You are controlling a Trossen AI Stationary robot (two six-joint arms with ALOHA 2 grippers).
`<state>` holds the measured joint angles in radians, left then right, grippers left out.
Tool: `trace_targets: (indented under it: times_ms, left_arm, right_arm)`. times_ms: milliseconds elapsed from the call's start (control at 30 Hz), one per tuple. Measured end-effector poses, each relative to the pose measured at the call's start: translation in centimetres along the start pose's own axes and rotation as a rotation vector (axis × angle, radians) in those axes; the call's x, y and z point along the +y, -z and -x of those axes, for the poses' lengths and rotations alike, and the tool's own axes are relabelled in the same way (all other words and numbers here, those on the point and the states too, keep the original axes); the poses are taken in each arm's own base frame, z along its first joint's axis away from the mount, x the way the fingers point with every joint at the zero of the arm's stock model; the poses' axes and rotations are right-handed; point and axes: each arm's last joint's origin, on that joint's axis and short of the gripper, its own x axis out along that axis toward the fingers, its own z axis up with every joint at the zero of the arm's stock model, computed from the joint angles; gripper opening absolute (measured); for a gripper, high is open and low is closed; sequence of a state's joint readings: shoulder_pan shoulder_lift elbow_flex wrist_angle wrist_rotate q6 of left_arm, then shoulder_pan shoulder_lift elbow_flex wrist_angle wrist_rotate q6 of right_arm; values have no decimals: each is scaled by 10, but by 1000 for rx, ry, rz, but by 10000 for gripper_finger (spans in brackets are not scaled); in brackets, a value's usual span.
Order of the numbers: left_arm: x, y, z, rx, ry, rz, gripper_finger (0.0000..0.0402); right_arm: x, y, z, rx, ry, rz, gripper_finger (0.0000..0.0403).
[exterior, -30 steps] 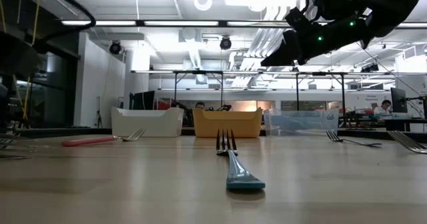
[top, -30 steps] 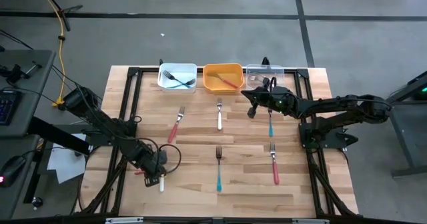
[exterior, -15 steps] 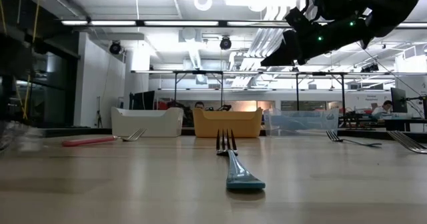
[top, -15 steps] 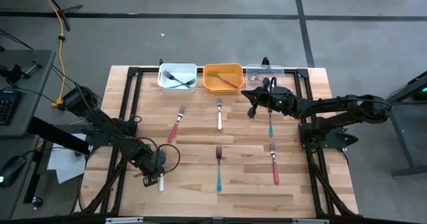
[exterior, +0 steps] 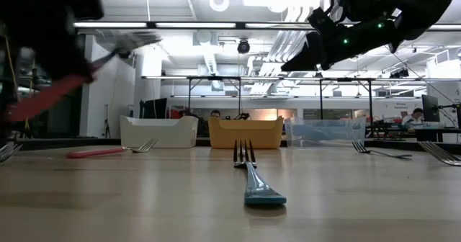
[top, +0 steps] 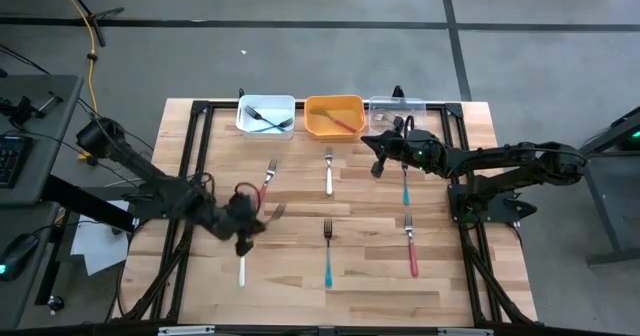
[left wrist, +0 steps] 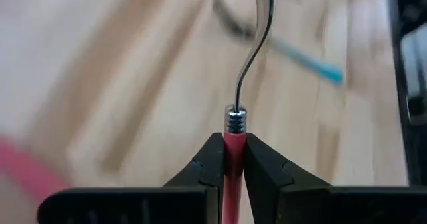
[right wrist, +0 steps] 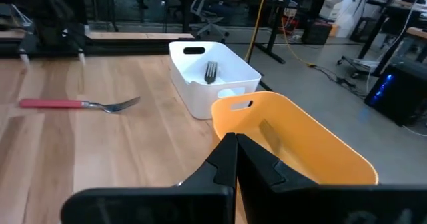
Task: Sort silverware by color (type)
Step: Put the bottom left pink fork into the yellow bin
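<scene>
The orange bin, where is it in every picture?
High view: orange bin at the table's far edge, middle of three bins.
Low view: centre, at the table's far end.
Left wrist view: not in it.
Right wrist view: close up, lower right.
Shared landmark: the white bin right beside it.

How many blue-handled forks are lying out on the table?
2. One blue-handled fork lies near the middle of the table; the other blue-handled fork lies to the right, just before the clear bin. That bin's contents are unclear, so more may be hidden.
</scene>
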<state>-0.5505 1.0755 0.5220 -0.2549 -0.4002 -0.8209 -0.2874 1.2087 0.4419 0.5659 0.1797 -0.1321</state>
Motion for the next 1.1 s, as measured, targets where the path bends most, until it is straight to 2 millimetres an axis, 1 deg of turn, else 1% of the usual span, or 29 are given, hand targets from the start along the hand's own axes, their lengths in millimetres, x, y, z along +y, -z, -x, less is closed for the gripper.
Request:
trace_targets:
  times_ms: [100,233,367,433,567,700,767,867,967,1100]
  left_arm:
    - [16,-10,-9,-174,40,-57,27]
    - [44,-19,-19,-410,55,-132,27]
    - [69,-27,-20,-620,73,-174,27]
    - [77,-34,-19,-708,77,-203,27]
    - [89,-50,-16,-807,100,-266,27]
    - [101,-66,-16,-866,119,-298,27]
    - [106,-73,-18,-893,125,-308,27]
    - [115,-80,-19,-942,133,-324,27]
    - [122,-87,-24,-966,118,-328,27]
    - [129,-98,-34,-964,100,-326,27]
  right_arm:
    - [0,0,0,-2,-7,-18,0]
    - [0,-5,-1,-19,-10,-32,0]
    - [1,-11,-2,-39,-47,-60,0]
    - [1,-14,-3,-50,-56,-81,0]
    - [2,-16,-6,-48,-83,-126,0]
    - [6,-15,-14,-32,-136,-170,6]
    - [9,-16,-18,-28,-152,-184,20]
    - [16,-20,-26,-44,-181,-192,55]
    - [23,-31,-35,-67,-229,-204,95]
    - [31,-43,-51,-74,-275,-274,138]
